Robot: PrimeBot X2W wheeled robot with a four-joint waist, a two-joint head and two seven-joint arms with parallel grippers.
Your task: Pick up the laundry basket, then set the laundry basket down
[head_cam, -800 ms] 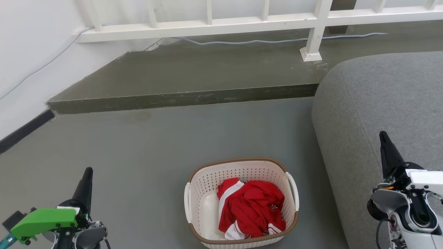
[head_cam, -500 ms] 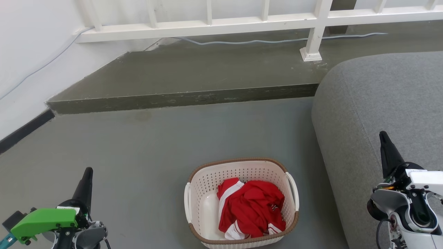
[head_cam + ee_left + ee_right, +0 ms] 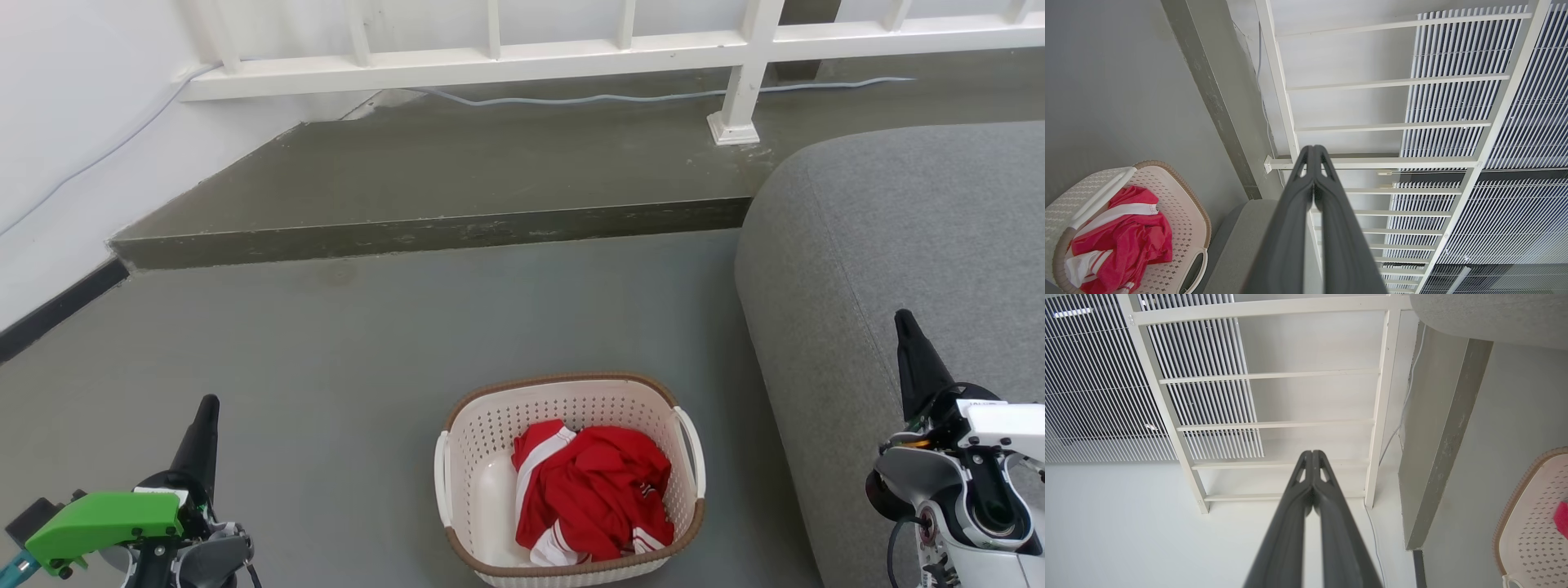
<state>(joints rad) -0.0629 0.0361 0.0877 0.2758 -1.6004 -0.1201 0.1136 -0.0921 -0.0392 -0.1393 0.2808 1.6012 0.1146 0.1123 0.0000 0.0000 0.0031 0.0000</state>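
The laundry basket (image 3: pixel 563 379) sits on the floor (image 3: pixel 367 343) at six o'clock in the head view, with a red garment (image 3: pixel 596 490) heaped inside. Its white handles (image 3: pixel 442 478) face nine and three o'clock, which suits a two-armed lift. The left gripper (image 3: pixel 207 402) hangs well off at nine o'clock of it and the right gripper (image 3: pixel 902 317) at three o'clock. Each has its jaws pressed together, pinching nothing, so I'd judge the pickup not yet begun. A grey sofa (image 3: pixel 898 229) stands just beside the basket's three-o'clock side and could crowd the right arm. The raised step (image 3: pixel 441 233) and white railing (image 3: pixel 490 57) lie at twelve o'clock, well apart.
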